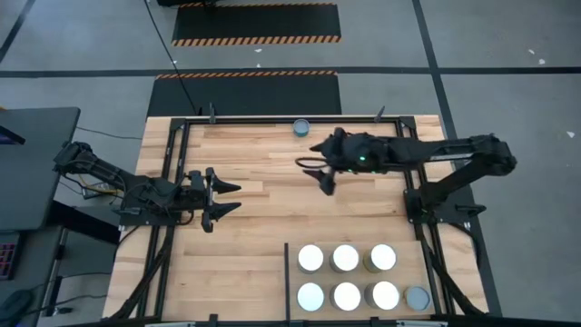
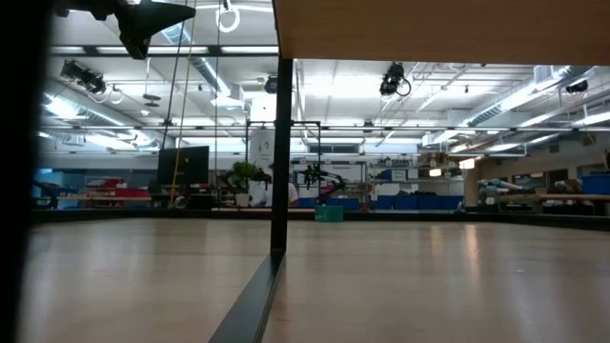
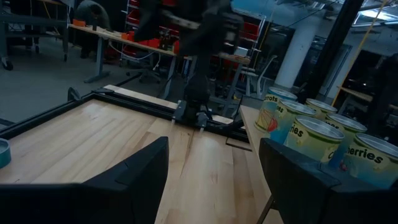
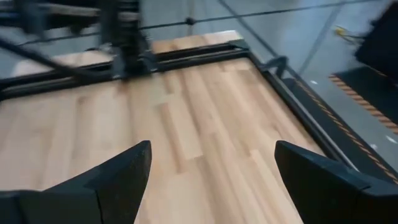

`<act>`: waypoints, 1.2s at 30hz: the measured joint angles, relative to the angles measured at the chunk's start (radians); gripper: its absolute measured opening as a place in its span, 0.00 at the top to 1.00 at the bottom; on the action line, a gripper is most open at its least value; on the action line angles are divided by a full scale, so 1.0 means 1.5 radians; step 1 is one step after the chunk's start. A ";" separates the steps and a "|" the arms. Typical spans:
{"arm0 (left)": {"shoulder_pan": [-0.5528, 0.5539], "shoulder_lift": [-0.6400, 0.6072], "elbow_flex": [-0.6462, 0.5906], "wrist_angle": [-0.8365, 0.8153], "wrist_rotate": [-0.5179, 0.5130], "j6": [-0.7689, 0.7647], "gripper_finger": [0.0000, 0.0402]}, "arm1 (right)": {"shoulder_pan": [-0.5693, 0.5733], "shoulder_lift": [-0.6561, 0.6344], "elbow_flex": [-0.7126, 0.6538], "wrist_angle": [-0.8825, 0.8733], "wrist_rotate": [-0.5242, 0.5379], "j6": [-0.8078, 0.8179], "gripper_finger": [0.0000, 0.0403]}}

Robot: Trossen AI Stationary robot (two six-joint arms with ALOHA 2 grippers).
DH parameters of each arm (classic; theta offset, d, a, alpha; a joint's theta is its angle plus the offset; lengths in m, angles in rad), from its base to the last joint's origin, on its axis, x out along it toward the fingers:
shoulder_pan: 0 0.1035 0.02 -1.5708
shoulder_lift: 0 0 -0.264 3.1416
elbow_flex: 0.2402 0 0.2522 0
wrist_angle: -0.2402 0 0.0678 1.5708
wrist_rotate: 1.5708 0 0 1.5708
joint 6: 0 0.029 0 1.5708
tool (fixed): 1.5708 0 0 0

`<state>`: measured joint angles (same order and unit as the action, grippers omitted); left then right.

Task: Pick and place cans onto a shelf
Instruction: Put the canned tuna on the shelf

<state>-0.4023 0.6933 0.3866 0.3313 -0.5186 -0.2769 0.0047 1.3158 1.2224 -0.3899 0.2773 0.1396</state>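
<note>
Six cans with silver tops [image 1: 346,277] stand upright in two rows on the shelf [image 1: 290,309], the near right section of the wood board edged by black bars. A blue-grey-topped can [image 1: 418,298] stands beside them. Another blue-grey can [image 1: 300,126] stands alone at the far edge. My right gripper [image 1: 314,176] hangs open above the middle of the board, holding nothing [image 4: 211,168]. My left gripper [image 1: 234,198] waits open at the left, pointing level toward the right. The left wrist view has the cans [image 3: 311,134] off to one side of the gripper [image 3: 214,165].
Black metal bars [image 1: 272,119] frame the board, with a short divider bar [image 1: 287,268] left of the can rows. Each arm's base stands on the board's side rails [image 1: 422,204]. Bare wood [image 1: 263,163] lies between the two grippers. Striped mats [image 1: 257,24] lie on the floor beyond.
</note>
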 joint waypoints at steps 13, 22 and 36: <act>0.000 0.000 0.000 0.000 0.000 0.000 0.36 | -0.023 0.190 0.000 0.194 -0.147 0.083 0.13; 0.000 0.000 0.000 0.000 0.000 0.000 0.36 | -0.033 0.282 0.000 0.255 0.107 0.082 0.13; 0.000 0.000 0.000 0.000 0.000 0.000 0.36 | -0.030 0.374 -0.008 0.334 0.206 0.171 0.13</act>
<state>-0.4023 0.6935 0.3866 0.3313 -0.5188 -0.2770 -0.0410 1.8770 1.2097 0.1111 0.5861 0.3959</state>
